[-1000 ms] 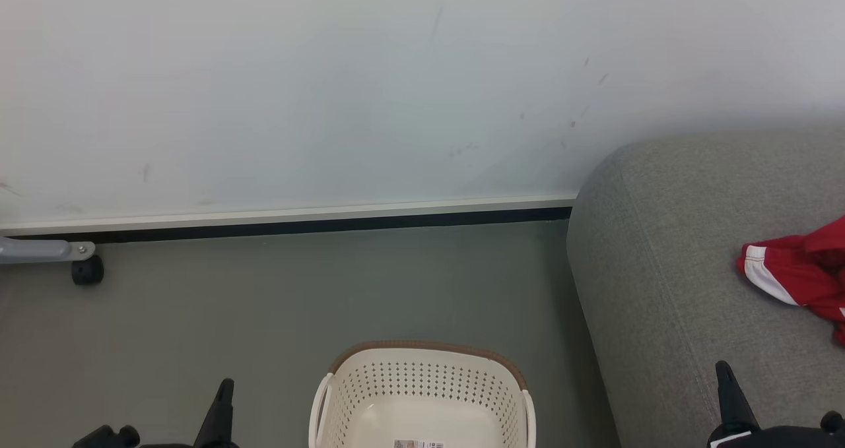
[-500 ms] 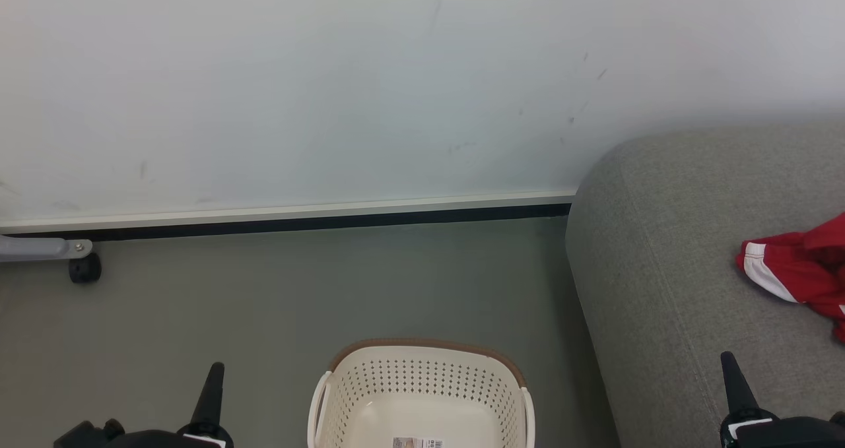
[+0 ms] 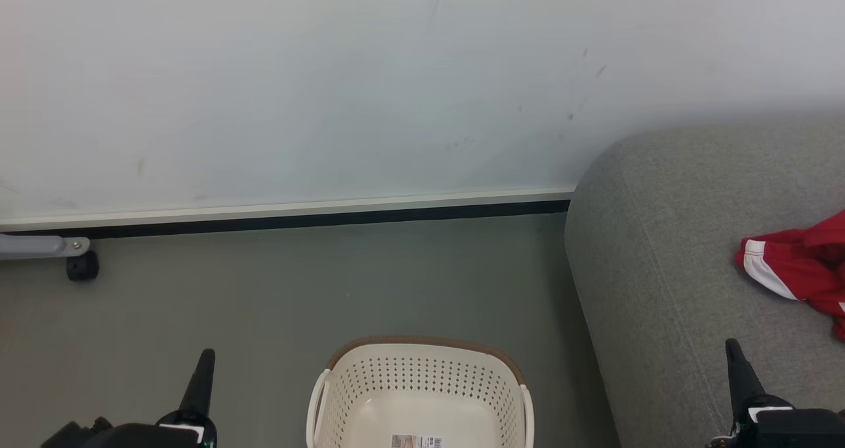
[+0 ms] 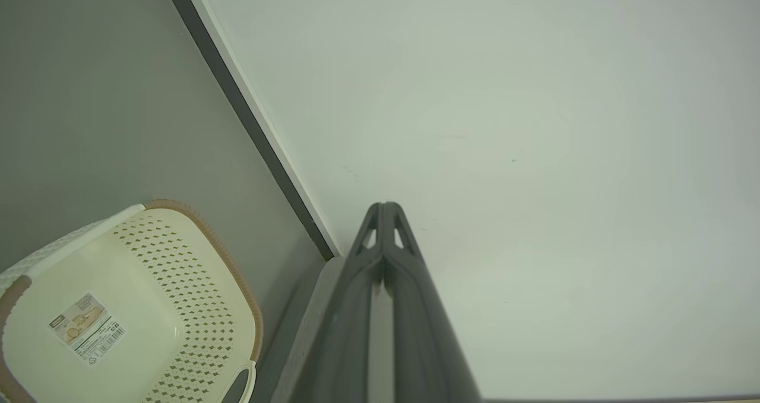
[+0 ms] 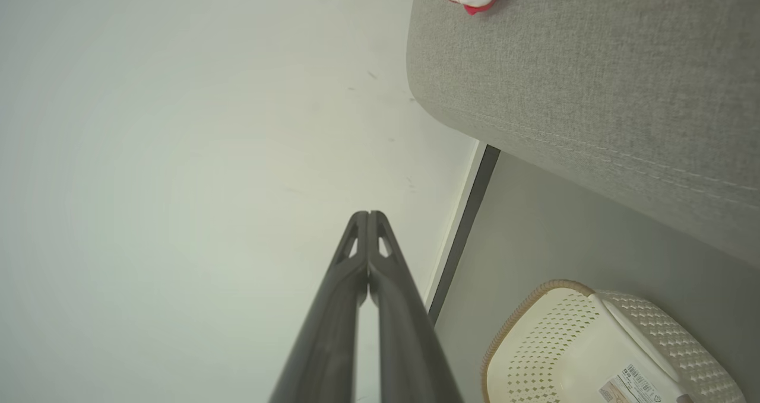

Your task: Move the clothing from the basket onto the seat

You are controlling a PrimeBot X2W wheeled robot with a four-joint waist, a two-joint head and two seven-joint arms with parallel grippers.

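Grey floor (image 3: 297, 289) carries the basket (image 3: 422, 375), bare inside, while the red clothing (image 3: 792, 270) lies on the sofa (image 3: 660, 270), and the left jaws and right jaws, shut and empty, have edged slightly upward in the head view, so the job looks finished.

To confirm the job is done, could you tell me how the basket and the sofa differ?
The basket is cream perforated plastic with a brown rim; the sofa is grey woven fabric. The basket holds only a label; the sofa carries red clothing. The basket is much smaller than the sofa. Both stand on the grey floor.
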